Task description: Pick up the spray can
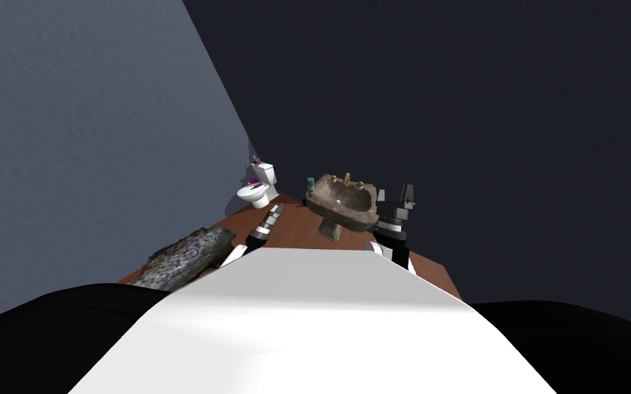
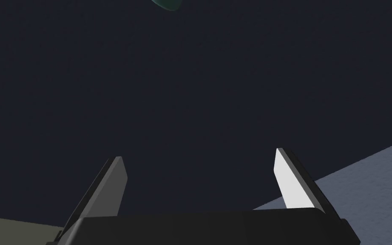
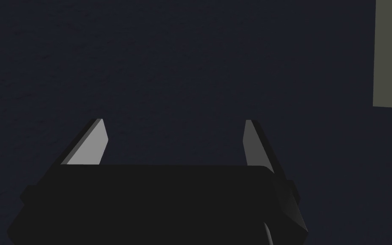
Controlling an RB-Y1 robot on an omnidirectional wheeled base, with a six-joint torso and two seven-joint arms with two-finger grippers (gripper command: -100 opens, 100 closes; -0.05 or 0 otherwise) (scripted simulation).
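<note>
The left pincer (image 2: 199, 178) is holding its fingers spread wide apart. The right pincer (image 3: 174, 142) is also holding its fingers spread, and it is hovering at 3 o'clock of the stone sink (image 1: 358, 208). The spray can (image 1: 311, 184) is standing upright at the sink's 10 o'clock corner, at 2 o'clock from the left pincer and apart from it. A white toilet (image 1: 258, 188) is standing at 9 o'clock of the can.

The reddish-brown floor (image 1: 293, 227) carried a white toilet (image 1: 258, 189), a stone-coloured pedestal sink (image 1: 358, 212) and a mottled grey block (image 1: 184, 256). The spray can (image 1: 311, 183) stood at the sink's rim, toilet side.
</note>
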